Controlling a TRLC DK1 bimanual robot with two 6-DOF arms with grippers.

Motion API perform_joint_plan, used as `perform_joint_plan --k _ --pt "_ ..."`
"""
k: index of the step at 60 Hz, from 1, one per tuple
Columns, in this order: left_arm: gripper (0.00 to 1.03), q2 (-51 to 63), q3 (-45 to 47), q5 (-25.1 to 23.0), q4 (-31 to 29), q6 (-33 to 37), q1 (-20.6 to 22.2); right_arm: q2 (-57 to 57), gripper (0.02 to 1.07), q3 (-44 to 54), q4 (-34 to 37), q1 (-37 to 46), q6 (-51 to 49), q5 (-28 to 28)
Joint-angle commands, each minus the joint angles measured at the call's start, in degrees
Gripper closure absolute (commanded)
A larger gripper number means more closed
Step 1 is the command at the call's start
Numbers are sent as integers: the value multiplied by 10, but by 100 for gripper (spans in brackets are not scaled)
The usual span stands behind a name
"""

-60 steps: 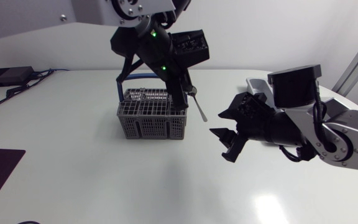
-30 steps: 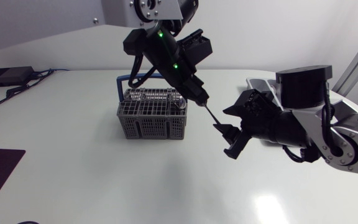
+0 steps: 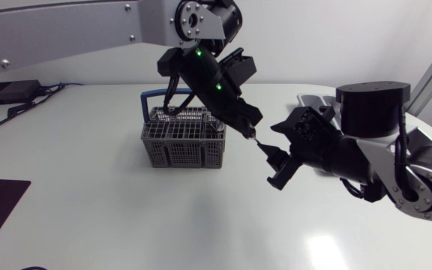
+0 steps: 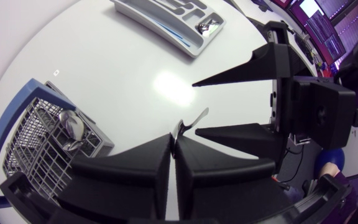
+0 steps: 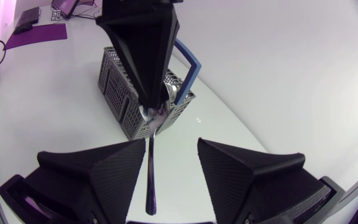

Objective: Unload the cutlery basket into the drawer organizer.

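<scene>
- Left gripper (image 3: 247, 130) is clamping a spoon (image 5: 154, 116) by its bowl.
- Right gripper (image 5: 171, 143) is holding its jaws apart around the spoon's handle.
- Cutlery basket (image 3: 182, 142) is sitting near the tabletop's far edge.

Head cam: fixed, high, looks down on bench (image 3: 88, 210). Basket (image 3: 182, 139) sits just off centre at 9 o'clock. Left wrist cam: close behind left claw (image 4: 174, 138), faces right claw (image 4: 196, 107), organizer (image 4: 166, 25) beyond. Right wrist cam: close, faces back toward basket. All three share spoon (image 5: 150, 162), basket, both claws.
</scene>
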State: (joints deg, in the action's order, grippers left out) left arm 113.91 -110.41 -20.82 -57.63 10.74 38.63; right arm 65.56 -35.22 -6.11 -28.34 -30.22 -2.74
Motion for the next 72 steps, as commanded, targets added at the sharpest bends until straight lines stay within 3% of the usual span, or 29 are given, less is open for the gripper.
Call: perform_joint_plan --k 1,50,54,72 --pt "98 14 -15 -11 -7 -22 -7 -9 44 21 -7 -9 -1 9" --pt "98 18 17 -33 16 -32 1 -69 45 53 33 -60 2 64" --pt "98 17 20 -33 18 -32 3 -63 51 52 29 -60 2 64" --pt "98 9 32 -48 20 -32 7 -24 56 33 13 -58 -2 65"
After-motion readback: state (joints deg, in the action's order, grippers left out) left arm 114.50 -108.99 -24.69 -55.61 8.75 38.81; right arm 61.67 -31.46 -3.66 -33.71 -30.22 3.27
